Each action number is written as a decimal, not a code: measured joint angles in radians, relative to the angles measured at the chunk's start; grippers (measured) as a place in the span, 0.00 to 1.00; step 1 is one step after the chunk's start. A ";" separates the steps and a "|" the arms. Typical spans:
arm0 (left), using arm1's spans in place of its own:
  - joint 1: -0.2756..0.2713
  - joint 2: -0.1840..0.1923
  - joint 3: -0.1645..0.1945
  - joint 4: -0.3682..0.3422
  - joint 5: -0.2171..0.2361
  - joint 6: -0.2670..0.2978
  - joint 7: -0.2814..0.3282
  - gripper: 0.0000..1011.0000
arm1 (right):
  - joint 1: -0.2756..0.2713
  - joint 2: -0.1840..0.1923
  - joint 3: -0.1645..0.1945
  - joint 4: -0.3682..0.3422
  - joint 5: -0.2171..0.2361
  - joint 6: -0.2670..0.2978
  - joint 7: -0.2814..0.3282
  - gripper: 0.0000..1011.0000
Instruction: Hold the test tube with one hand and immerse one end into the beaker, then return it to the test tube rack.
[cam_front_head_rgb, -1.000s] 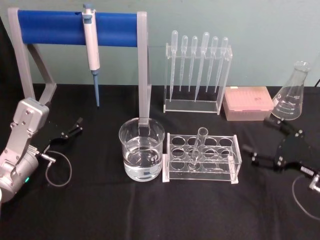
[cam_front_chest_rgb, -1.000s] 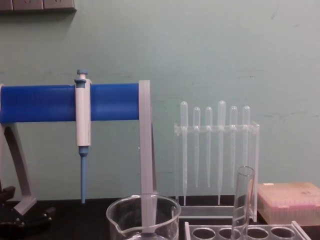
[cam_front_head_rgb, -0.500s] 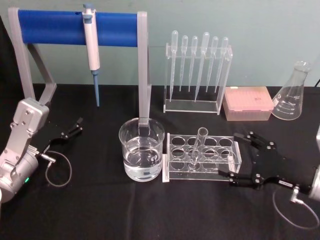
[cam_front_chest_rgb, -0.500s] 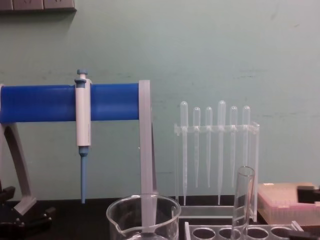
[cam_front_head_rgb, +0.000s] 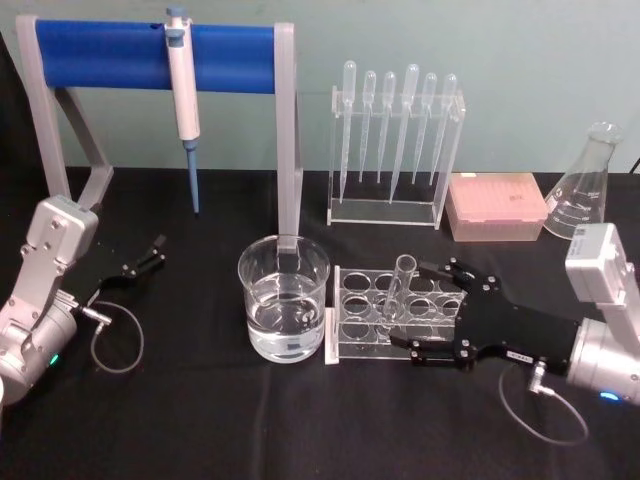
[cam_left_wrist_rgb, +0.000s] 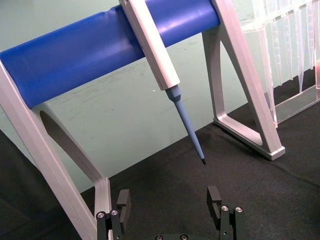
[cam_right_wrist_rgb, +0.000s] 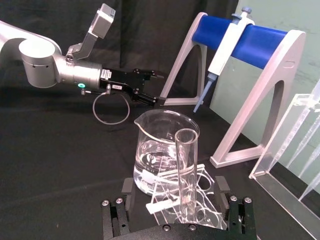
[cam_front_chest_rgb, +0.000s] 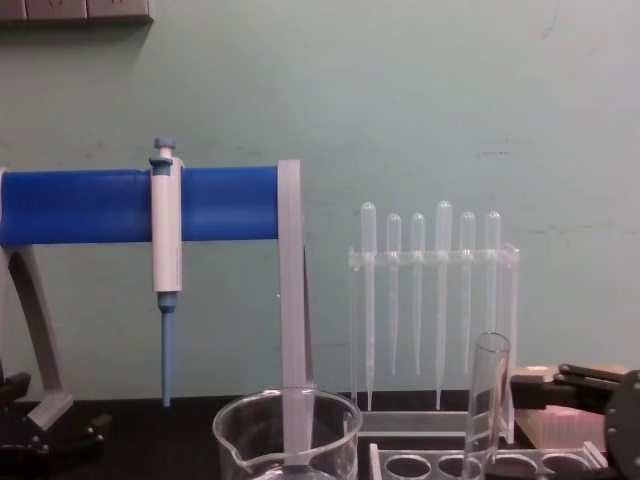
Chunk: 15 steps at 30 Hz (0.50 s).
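Note:
The test tube (cam_front_head_rgb: 396, 298) stands tilted in a clear rack (cam_front_head_rgb: 450, 340), just right of the beaker (cam_front_head_rgb: 283, 300), which is part full of clear liquid. My right gripper (cam_front_head_rgb: 413, 307) is open over the rack. Its fingertips reach to just beside the tube without touching it. In the right wrist view the tube (cam_right_wrist_rgb: 183, 170) rises between the spread fingers (cam_right_wrist_rgb: 128, 189), with the beaker (cam_right_wrist_rgb: 159, 150) behind it. The chest view shows the tube (cam_front_chest_rgb: 485, 400), the beaker rim (cam_front_chest_rgb: 287, 420) and a right finger (cam_front_chest_rgb: 545, 388) coming in from the right. My left gripper (cam_front_head_rgb: 146, 255) rests open at the far left, holding nothing.
A blue-barred stand (cam_front_head_rgb: 150, 55) holding a hanging pipettor (cam_front_head_rgb: 183, 95) rises behind the beaker. At the back stand a rack of plastic pipettes (cam_front_head_rgb: 395, 150), a pink tip box (cam_front_head_rgb: 495, 205) and a conical flask (cam_front_head_rgb: 585, 185). Black cloth covers the table.
My right gripper has moved left from the table's right side, over the rack, until its open fingers reach the test tube. The left arm, tube and beaker have not moved.

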 joint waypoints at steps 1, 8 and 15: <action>0.000 0.000 0.000 0.000 0.000 0.000 0.000 0.99 | 0.003 -0.003 -0.002 0.002 -0.001 0.001 -0.001 0.99; 0.000 0.000 0.000 0.000 0.000 0.000 0.000 0.99 | 0.029 -0.039 -0.018 0.031 -0.012 0.010 -0.020 0.99; 0.000 0.000 0.000 0.000 0.000 0.000 0.000 0.99 | 0.048 -0.059 -0.025 0.052 -0.015 0.011 -0.025 0.99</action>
